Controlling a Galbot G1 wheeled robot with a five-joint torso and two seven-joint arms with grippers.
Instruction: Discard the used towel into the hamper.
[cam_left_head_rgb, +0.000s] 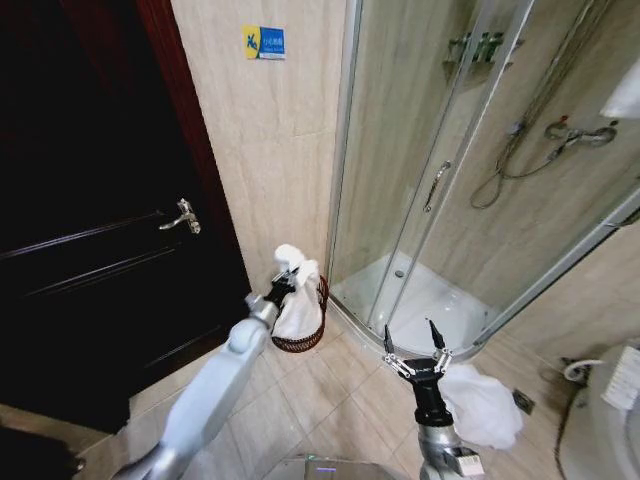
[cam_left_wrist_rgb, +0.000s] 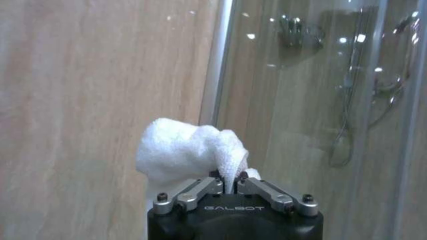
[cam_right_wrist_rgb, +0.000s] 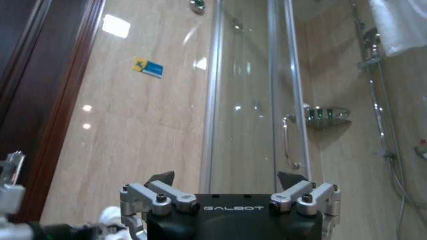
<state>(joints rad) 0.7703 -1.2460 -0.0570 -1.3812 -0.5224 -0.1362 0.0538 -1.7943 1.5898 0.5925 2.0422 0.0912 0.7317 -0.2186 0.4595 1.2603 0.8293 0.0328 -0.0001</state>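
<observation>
My left gripper (cam_left_head_rgb: 287, 275) is shut on a white towel (cam_left_head_rgb: 299, 300) and holds it over the hamper (cam_left_head_rgb: 312, 340), a small dark wicker basket on the floor between the door and the shower. The towel hangs down into the basket's mouth. In the left wrist view the towel (cam_left_wrist_rgb: 190, 150) bunches up out of the shut left gripper (cam_left_wrist_rgb: 232, 184). My right gripper (cam_left_head_rgb: 413, 345) is open and holds nothing, over the floor tiles by the shower's rim; the right wrist view shows the open right gripper (cam_right_wrist_rgb: 227, 178) facing the wall.
A dark wooden door (cam_left_head_rgb: 90, 230) with a metal handle (cam_left_head_rgb: 182, 217) stands on the left. The glass shower enclosure (cam_left_head_rgb: 470, 170) is to the right of the hamper. Another white cloth (cam_left_head_rgb: 485, 400) lies on the floor by my right arm.
</observation>
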